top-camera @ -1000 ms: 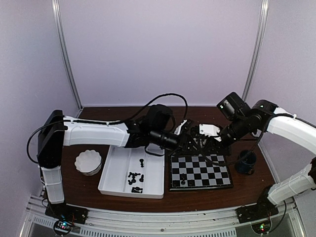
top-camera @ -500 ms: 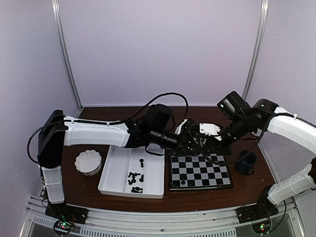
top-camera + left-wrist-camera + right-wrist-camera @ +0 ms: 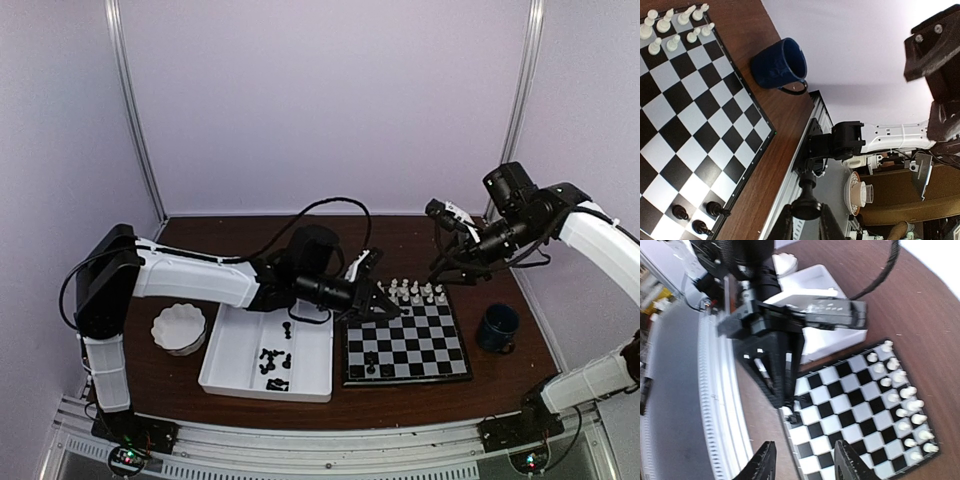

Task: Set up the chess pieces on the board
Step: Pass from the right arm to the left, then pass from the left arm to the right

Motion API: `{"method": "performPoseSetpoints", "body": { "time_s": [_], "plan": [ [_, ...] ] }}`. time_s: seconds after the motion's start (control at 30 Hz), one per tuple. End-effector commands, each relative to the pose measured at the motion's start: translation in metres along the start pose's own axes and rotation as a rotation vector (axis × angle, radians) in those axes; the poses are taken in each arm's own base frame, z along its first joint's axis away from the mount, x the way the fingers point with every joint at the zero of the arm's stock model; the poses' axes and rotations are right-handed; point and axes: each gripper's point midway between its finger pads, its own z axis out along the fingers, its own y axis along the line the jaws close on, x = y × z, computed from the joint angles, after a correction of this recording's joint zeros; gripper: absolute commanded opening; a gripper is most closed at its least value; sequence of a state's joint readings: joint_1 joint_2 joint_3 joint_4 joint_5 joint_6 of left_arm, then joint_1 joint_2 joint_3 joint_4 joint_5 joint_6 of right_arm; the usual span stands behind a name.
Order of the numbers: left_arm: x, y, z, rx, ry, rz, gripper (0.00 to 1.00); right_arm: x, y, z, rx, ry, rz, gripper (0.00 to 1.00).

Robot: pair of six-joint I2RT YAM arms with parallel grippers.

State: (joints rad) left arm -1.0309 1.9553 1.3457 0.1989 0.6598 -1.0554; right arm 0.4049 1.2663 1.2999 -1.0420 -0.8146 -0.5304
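Note:
The board lies right of centre, with white chess pieces lined along its far edge and a few black ones on its near left squares. My left gripper hovers over the board's far left corner. In the left wrist view it is shut on a black chess piece, with the board beneath. My right gripper hangs raised above the board's far right. In the right wrist view its jaws stand open and empty above the board.
A white tray left of the board holds several loose black pieces. A white scalloped bowl stands further left. A blue mug sits just right of the board. The two arms' tips are close over the board's far edge.
My right gripper has opened and lifted up and to the right, away from the board's far edge, uncovering the white row. My left gripper has shifted slightly right and nearer, still gripping the black piece.

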Motion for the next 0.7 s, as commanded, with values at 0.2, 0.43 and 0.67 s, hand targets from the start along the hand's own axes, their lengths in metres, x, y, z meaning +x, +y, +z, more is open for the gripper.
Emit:
{"method": "performPoseSetpoints", "body": {
  "time_s": [0.2, 0.43, 0.67],
  "plan": [
    [-0.042, -0.063, -0.031, 0.181, -0.242, 0.204, 0.1, -0.005, 0.011, 0.021, -0.381, -0.131, 0.417, 0.47],
    [-0.05, -0.067, -0.031, 0.188, -0.279, 0.214, 0.1, -0.012, 0.006, 0.028, -0.499, -0.154, 0.514, 0.47],
    [-0.053, -0.066, -0.029, 0.2, -0.277, 0.204, 0.09, -0.013, 0.009, 0.028, -0.545, -0.166, 0.537, 0.38]
  ]
}}
